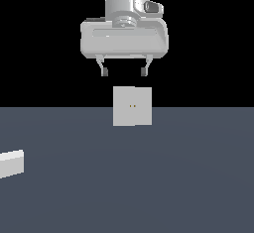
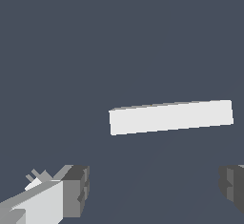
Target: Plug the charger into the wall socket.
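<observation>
The gripper (image 1: 124, 71) hangs high with its fingers spread and nothing between them, above the upright wall socket (image 1: 132, 106) at the surface's (image 1: 149, 177) far edge, while the charger (image 1: 11, 163) lies ungrasped at the exterior view's left edge, apparently awaiting pickup.

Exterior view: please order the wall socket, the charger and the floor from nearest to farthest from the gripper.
1. The wall socket, upright just below the open gripper.
2. The floor, on which the socket stands; its near part lies lower still.
3. The charger, on the floor at the exterior view's far left edge.
</observation>
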### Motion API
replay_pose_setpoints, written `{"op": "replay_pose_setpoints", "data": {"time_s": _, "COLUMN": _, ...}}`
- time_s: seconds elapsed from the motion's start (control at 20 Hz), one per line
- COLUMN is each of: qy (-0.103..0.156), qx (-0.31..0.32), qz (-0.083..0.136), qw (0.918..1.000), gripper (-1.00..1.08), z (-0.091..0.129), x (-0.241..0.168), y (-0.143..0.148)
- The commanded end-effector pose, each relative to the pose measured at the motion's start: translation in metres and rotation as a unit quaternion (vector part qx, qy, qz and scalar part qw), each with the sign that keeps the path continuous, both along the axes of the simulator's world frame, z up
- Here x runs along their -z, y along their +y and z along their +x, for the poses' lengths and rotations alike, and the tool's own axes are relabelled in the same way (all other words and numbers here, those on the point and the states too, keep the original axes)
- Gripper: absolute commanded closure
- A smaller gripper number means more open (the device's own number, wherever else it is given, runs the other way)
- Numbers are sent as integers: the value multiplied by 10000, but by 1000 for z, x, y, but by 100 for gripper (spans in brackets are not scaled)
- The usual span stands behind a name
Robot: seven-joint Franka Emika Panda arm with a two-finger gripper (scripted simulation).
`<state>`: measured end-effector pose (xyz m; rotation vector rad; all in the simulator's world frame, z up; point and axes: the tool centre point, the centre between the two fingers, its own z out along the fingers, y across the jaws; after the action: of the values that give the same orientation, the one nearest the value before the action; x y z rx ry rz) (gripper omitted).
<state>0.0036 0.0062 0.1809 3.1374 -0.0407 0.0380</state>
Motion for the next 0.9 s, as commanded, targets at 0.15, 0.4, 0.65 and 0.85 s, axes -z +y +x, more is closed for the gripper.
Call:
{"op": "replay_pose_setpoints", "data": {"time_s": 0.15, "qy": -5, "qx": -57, "qz": 2, "qw": 10000, "gripper": -92, "z": -1, "x": 2, "y": 3}}
{"op": "replay_pose_setpoints", "data": {"time_s": 0.4, "qy": -32, "qx": -398, "qz": 15, "qw": 9992, "gripper": -92, "z": -5, "x": 12, "y": 22}}
{"op": "replay_pose_setpoints", "data": {"time_s": 0.65, "qy": -83, "qx": -1029, "qz": 39, "qw": 9946, "gripper": -92, "z": -16, "x": 32, "y": 56}}
{"op": "replay_pose_setpoints", "data": {"time_s": 0.85, "qy": -139, "qx": -1714, "qz": 64, "qw": 9851, "gripper": -92, "z": -33, "x": 54, "y": 91}}
